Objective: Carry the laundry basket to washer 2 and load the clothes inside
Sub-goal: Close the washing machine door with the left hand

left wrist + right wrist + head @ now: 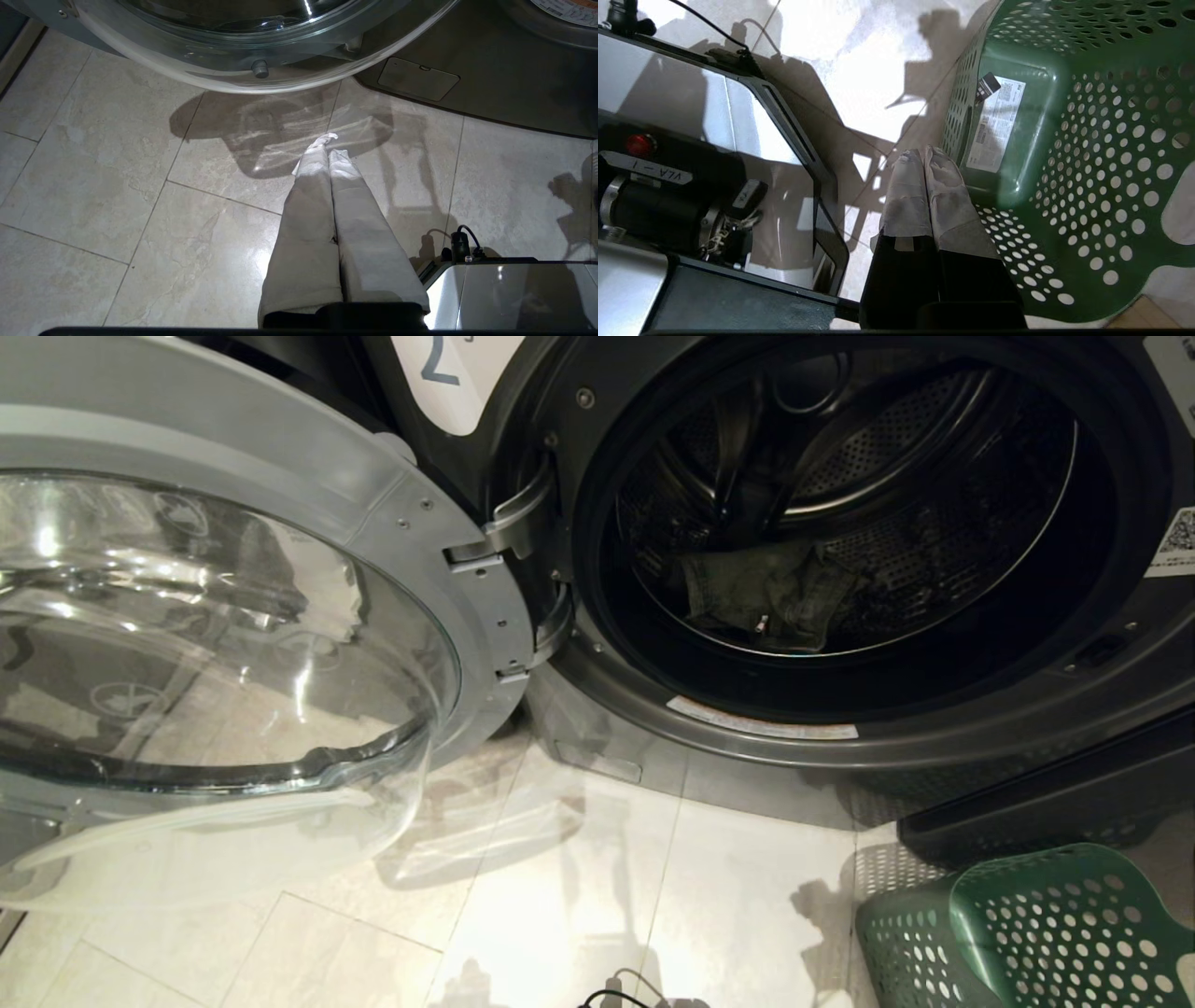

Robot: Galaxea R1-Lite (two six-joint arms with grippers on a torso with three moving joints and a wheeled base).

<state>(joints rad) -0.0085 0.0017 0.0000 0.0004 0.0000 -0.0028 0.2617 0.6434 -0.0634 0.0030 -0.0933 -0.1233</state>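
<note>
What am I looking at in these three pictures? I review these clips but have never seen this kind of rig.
A two-armed wheeled robot films itself with three cameras. The head camera looks down at washer 2: its door is swung open and a garment lies in the drum. The green laundry basket stands on the tiled floor, lower right. Each wrist camera sits behind one hand. The left hand hangs shut over bare tiles, holding nothing. The right hand, also shut and empty, is beside the basket, which looks empty.

green basket (pixel 1046 933), olive garment (pixel 766 597) in drum (pixel 934 476)
</note>
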